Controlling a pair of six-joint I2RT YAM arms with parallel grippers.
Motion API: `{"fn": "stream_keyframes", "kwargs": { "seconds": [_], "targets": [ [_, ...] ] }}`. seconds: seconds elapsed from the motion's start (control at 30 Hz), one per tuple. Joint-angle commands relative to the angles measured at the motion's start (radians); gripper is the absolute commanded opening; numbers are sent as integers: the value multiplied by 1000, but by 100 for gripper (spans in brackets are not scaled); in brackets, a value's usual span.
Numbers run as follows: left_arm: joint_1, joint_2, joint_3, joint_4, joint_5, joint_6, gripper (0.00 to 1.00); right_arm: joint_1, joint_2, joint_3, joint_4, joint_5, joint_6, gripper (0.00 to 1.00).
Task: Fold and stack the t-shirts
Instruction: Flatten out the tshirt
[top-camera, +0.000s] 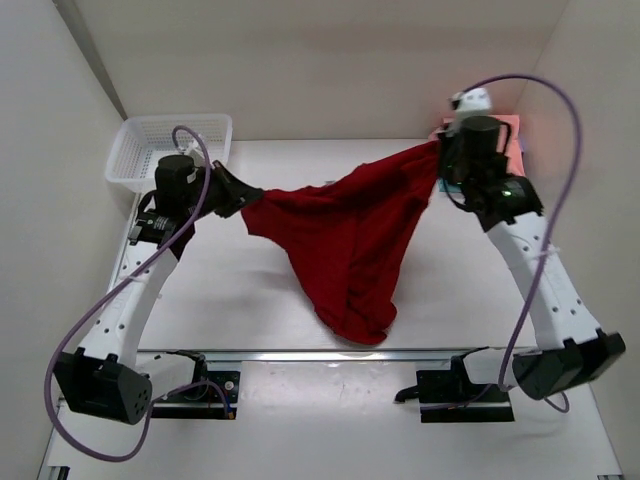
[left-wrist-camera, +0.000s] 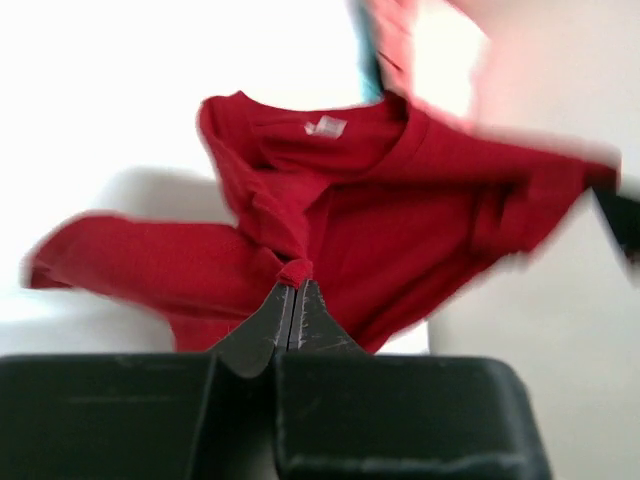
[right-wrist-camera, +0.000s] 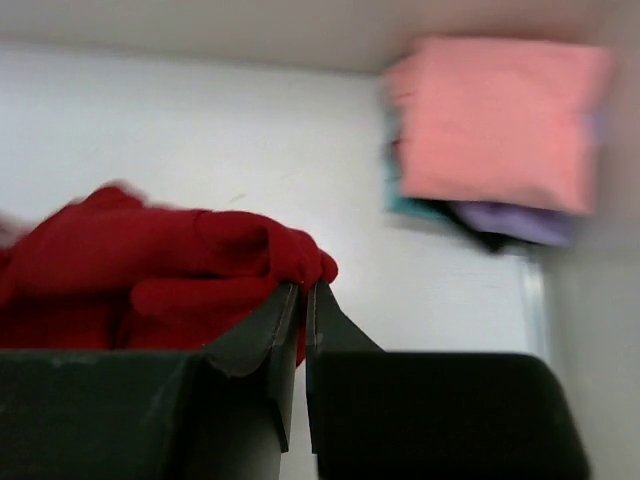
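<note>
A dark red t-shirt (top-camera: 350, 235) hangs stretched in the air between both grippers, its lower part sagging toward the table's front. My left gripper (top-camera: 243, 197) is shut on its left corner; in the left wrist view the jaws (left-wrist-camera: 295, 285) pinch a red fold, with the collar and label (left-wrist-camera: 325, 126) beyond. My right gripper (top-camera: 438, 150) is shut on the right corner, seen pinched in the right wrist view (right-wrist-camera: 305, 285). A stack of folded shirts (right-wrist-camera: 495, 125), salmon pink on top over lavender, teal and black, lies at the far right (top-camera: 515, 140).
A white plastic mesh basket (top-camera: 165, 150) stands at the back left behind the left arm. The white table (top-camera: 220, 290) is bounded by walls at left, back and right. A metal rail (top-camera: 300, 356) crosses the near edge.
</note>
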Motion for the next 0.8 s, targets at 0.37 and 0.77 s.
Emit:
{"fn": "stream_keyframes", "kwargs": {
  "seconds": [0.37,0.77],
  "targets": [
    [-167,-138,75,547,448,-262,0,-114,-58,269,396,338,-294,0],
    [-20,-428,-411,340,120,-207,0,-74,722,772,301,-173,-53,0]
  ]
}}
